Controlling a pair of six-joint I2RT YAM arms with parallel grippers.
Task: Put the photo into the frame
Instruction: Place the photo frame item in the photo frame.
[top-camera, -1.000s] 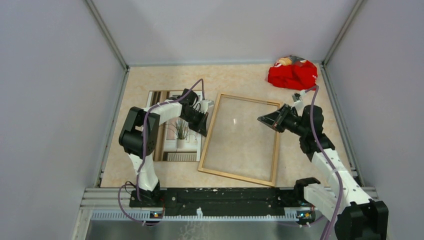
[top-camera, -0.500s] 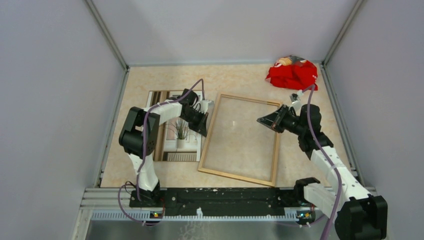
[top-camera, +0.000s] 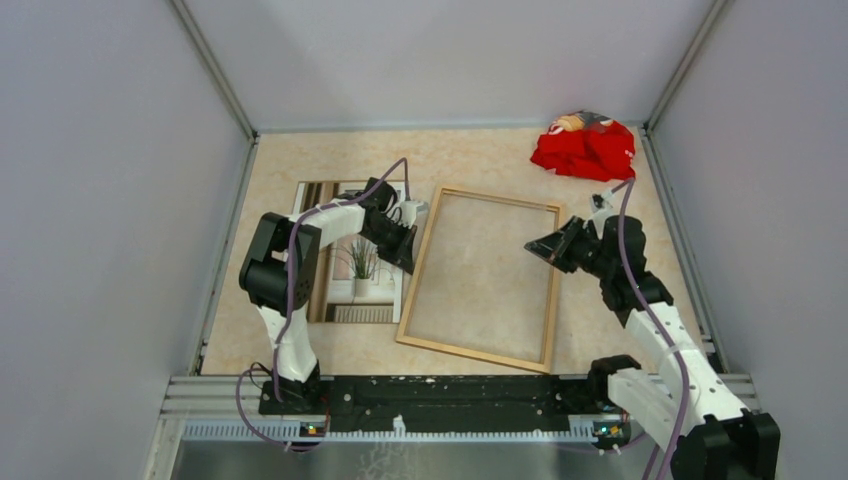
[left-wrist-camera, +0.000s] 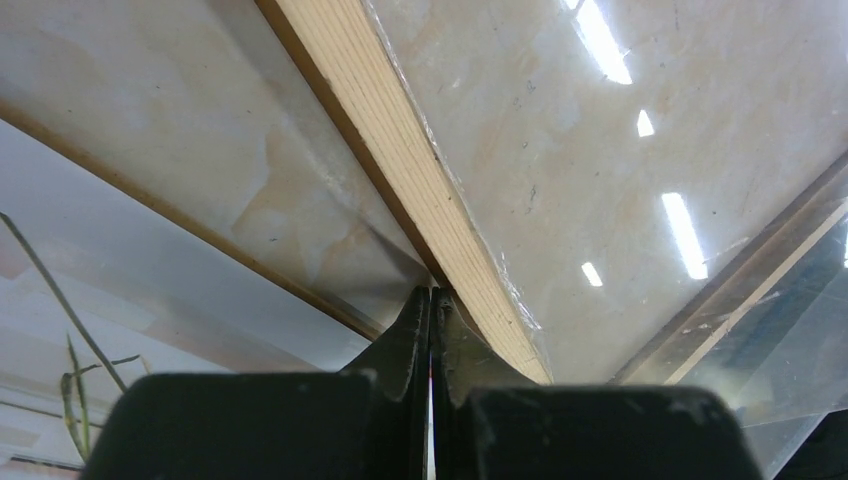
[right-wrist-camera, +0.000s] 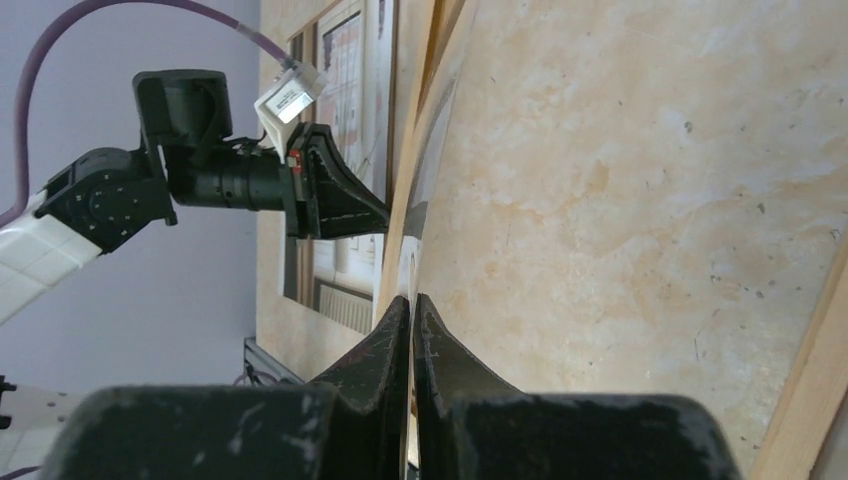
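Note:
The frame (top-camera: 470, 350) lies flat mid-table with its pale wood back up. The photo (top-camera: 355, 265) lies face up to its left, partly under my left arm. My left gripper (top-camera: 408, 250) is shut, its tips against the outer side of the frame's left rail (left-wrist-camera: 400, 150); nothing shows between its fingers. My right gripper (top-camera: 532, 248) is shut on the edge of a thin clear sheet (left-wrist-camera: 600, 150) that spans the frame opening. In the right wrist view the sheet runs edge-on from my right gripper (right-wrist-camera: 411, 300) toward the left rail. The photo (left-wrist-camera: 100, 300) also shows in the left wrist view.
A crumpled red cloth (top-camera: 585, 148) lies at the back right corner. Grey walls close the table on three sides. The black rail with the arm bases (top-camera: 450, 390) runs along the near edge. The frame's right rail (right-wrist-camera: 815, 350) lies well below my right gripper.
My right gripper has moved a little right and toward the near edge with the clear sheet. The glare on the sheet is gone from the top view. The left arm has not moved.

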